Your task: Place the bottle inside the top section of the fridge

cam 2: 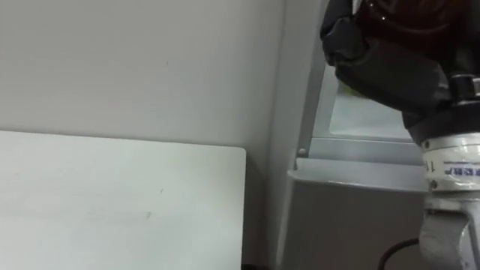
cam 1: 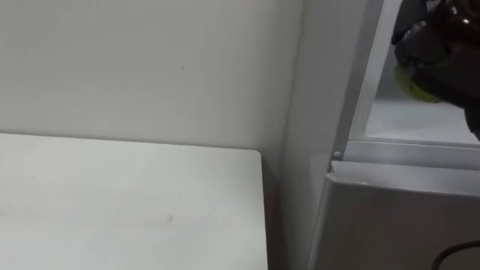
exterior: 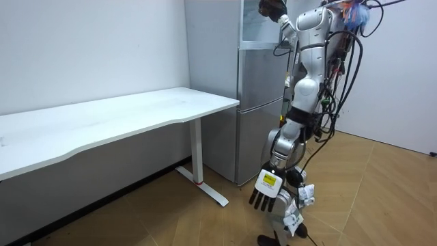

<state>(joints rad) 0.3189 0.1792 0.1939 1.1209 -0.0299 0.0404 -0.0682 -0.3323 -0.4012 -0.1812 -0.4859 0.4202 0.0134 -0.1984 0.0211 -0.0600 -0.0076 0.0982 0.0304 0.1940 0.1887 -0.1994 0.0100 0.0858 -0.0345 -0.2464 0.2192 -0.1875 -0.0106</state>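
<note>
Room view shows the robot standing before the grey fridge (exterior: 258, 109), just beside the white tabletop (exterior: 136, 113); its right hand (cam 2: 386, 64) is raised into the open upper compartment (exterior: 251, 26), fingers clamped round the dark bottle (cam 1: 415, 84) with a yellow-green label; I cannot tell if the bottle touches the shelf; the left hand (exterior: 263, 197) hangs low beside the legs, fingers straight.

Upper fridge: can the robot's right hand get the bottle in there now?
Probably yes. The upper fridge stands open with nothing in the way, and the right hand, curled round the bottle, is up at its opening. The left hand hangs low beside the robot.
</note>
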